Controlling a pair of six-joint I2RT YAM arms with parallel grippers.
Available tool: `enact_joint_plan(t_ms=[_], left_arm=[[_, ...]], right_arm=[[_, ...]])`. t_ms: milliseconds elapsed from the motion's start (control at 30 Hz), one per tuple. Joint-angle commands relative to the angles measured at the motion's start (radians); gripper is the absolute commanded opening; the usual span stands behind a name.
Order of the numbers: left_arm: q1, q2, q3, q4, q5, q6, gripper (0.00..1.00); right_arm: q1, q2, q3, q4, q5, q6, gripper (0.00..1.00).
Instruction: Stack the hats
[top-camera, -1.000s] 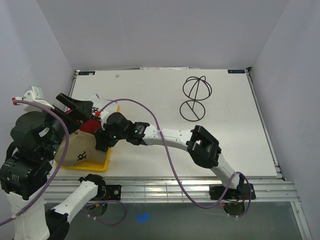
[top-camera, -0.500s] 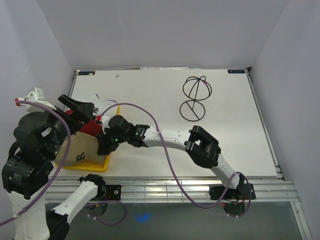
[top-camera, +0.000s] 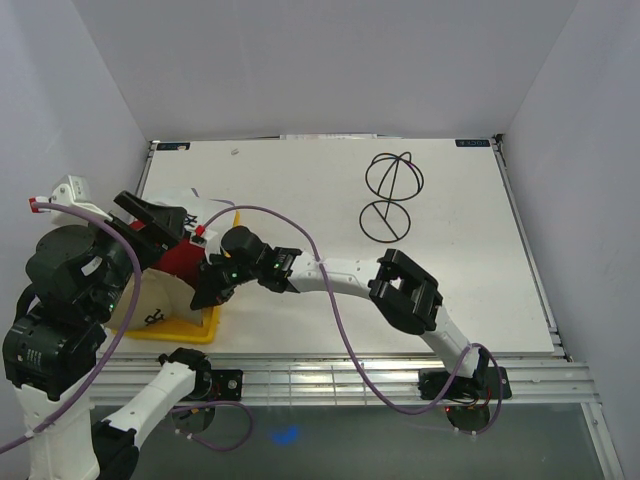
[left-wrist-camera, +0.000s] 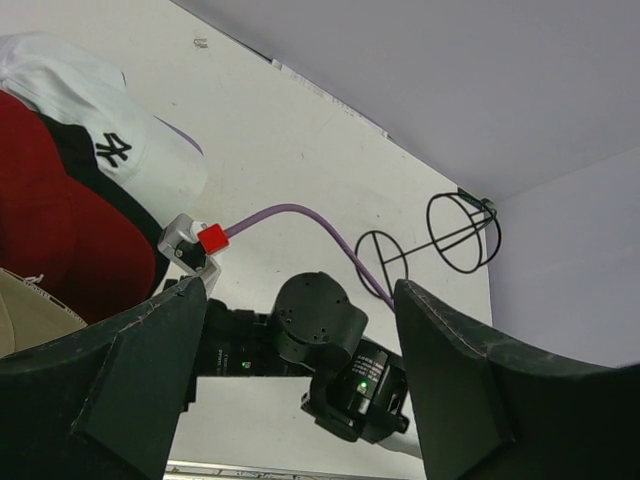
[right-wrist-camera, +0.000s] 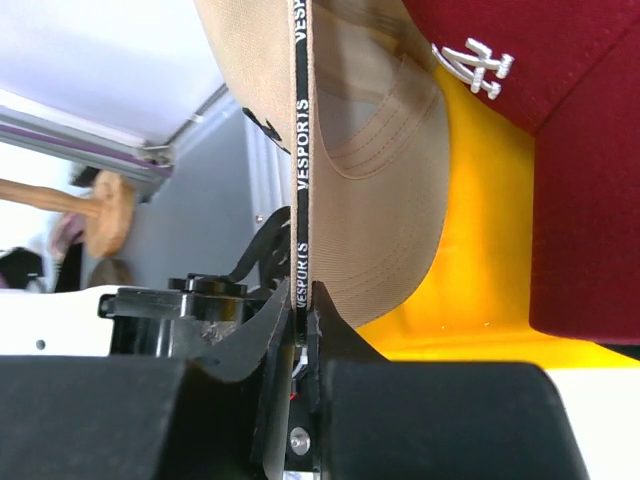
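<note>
A tan hat (right-wrist-camera: 385, 170) with a black logo lies on its side at the table's left. My right gripper (right-wrist-camera: 305, 292) is shut on its black lettered rim band; from above that gripper (top-camera: 207, 290) sits at the hat's (top-camera: 150, 300) right edge. A red hat (top-camera: 180, 262) with a white logo (right-wrist-camera: 475, 65) rests just behind it. Further back is a white hat (left-wrist-camera: 110, 140) with a black NY, and a black hat's edge (left-wrist-camera: 135, 215) shows between white and red. My left gripper (top-camera: 160, 232) hovers open above the pile, nothing between its fingers (left-wrist-camera: 130, 390).
A yellow flat piece (top-camera: 195, 328) lies under the tan and red hats near the front edge. A black wire stand of loops (top-camera: 392, 195) stands at the back centre. The right arm (top-camera: 400, 290) stretches across the table's front half.
My right gripper has shut on the tan hat's rim band. The tan hat has shifted slightly toward the near left. The left gripper has stayed in place above the pile.
</note>
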Motion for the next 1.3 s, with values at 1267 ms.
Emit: enact_joint_plan(t_ms=[1267], left_arm=[[0.000,0.281,0.324,0.415,0.066,0.064,0.85]], right_arm=[[-0.340,-0.495,-0.144,0.158,0.110,0.406,0.08]])
